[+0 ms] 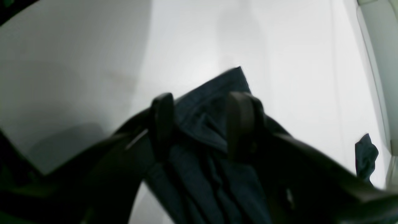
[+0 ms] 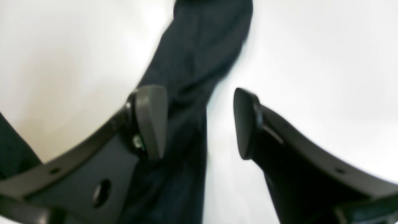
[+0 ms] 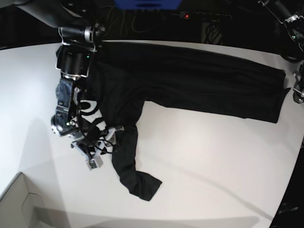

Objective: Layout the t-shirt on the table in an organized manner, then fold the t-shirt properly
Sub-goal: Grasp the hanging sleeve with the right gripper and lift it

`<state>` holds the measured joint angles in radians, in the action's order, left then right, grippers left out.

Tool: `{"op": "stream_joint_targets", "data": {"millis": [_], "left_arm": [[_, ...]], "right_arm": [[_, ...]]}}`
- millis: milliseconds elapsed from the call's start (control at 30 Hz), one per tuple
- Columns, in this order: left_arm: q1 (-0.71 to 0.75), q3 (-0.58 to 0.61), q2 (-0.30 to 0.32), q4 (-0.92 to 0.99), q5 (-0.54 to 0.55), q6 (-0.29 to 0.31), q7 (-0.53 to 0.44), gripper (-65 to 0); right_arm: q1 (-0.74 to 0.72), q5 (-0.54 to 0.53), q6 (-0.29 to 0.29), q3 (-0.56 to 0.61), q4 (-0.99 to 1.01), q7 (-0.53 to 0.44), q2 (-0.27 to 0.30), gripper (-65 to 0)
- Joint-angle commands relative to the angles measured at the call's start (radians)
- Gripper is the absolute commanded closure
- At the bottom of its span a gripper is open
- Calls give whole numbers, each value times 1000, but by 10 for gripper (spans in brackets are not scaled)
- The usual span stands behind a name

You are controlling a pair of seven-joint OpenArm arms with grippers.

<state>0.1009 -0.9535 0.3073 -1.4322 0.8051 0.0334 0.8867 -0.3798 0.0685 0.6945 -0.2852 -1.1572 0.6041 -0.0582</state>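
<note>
The black t-shirt (image 3: 199,80) lies spread across the far half of the white table (image 3: 199,161), with one sleeve trailing toward the front (image 3: 135,175). My right gripper (image 3: 107,142) hovers over that sleeve. In the right wrist view it (image 2: 199,124) is open, and the sleeve (image 2: 199,46) runs under its left finger and into the gap. My left gripper (image 1: 200,124) is at the shirt's far right corner (image 3: 282,85). Its fingers stand apart with nothing between them.
A pale cardboard box corner (image 3: 19,204) sits at the front left. The table's edge and a pale surface beyond it (image 1: 379,46) show at the right of the left wrist view. Another bit of the shirt (image 1: 366,155) lies near that edge.
</note>
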Motion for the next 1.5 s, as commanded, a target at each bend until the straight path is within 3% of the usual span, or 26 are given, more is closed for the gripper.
{"op": "stream_joint_targets", "data": {"millis": [0,300,433,633,1200,1467], "left_arm": [[-2,-3,23,-17,17,7,-10,-269],[15,-3,30,-18,21,7,-16,-269],[12,-3,25,-17,18,7,-16,-269],[12,-3,25,-17,20,7,-16,-268],[15,-5,30,-17,21,7,-18,-268],[15,-5,30,-17,17,7,-18,-268]], "right_arm": [[-25,-14,4,1,3,-28,11,-344],[-38,-20,4,2,99,-126,39,-342],[-38,-20,4,1,104,-128,39,-336],[-38,-20,4,5,105,-128,37,-265],[-35,-20,4,5,182,-128,36,-259],[-51,-20,4,5,205,-131,36,-148]]}}
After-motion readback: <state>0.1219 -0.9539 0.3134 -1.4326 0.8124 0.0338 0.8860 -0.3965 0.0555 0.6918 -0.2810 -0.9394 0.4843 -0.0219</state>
